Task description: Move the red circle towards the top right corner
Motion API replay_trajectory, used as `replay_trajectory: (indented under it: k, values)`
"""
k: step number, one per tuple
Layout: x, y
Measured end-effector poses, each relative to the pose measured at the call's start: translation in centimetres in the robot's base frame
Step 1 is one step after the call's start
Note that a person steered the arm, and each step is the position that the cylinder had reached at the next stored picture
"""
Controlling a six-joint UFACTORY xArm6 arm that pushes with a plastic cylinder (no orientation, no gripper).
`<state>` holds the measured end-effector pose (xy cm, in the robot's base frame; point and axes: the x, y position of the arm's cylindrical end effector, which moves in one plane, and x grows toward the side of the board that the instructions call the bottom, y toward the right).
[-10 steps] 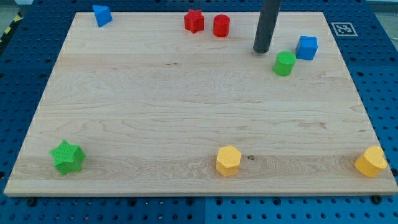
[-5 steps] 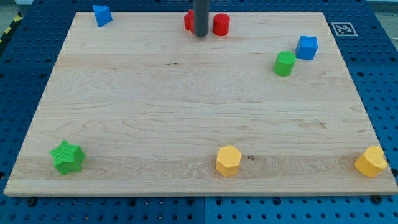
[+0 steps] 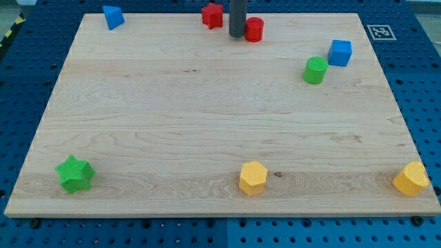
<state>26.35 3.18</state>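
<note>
The red circle [image 3: 255, 29], a short cylinder, stands near the top edge of the wooden board [image 3: 207, 124], a little right of centre. My tip [image 3: 236, 34] is right at its left side, touching or nearly touching it. The red star [image 3: 212, 14] sits just left of the rod, at the board's top edge. The top right corner of the board lies well to the right of the red circle.
A blue block [image 3: 113, 16] lies at the top left. A blue cube [image 3: 340, 52] and a green cylinder [image 3: 315, 70] sit at the upper right. A green star [image 3: 74, 173] is at the bottom left. Two yellow blocks [image 3: 253, 178] [image 3: 411, 179] lie along the bottom.
My tip swept left from beside the green cylinder to between the two red blocks, then moved right. The red circle shifted slightly right; the red star shifted slightly up.
</note>
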Motion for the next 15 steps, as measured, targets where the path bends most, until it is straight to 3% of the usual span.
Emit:
replay_trajectory:
  k: [4, 8, 15]
  values:
    - [0.4, 5.3]
    - [-1.3, 4.1]
    - [-3.7, 10.5]
